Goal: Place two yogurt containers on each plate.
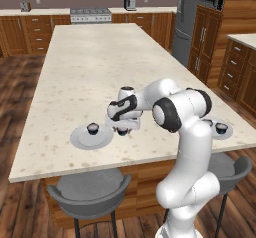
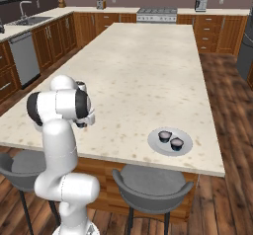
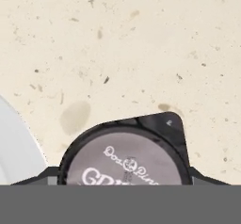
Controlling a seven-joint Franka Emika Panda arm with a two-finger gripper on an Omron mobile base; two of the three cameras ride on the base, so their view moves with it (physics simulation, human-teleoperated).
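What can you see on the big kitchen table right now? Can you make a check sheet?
Surface: pale speckled island counter, wood base.
Job's things: left plate holds one cup; right plate holds two cups; fourth cup sits between the tool's tips, beside the left plate's rim.
Clutter: nothing seen.
Tool: low at the counter, closed on the fourth cup.
Cables: nothing seen.
Surroundings: grey stools, stove, sink, wood cabinets.
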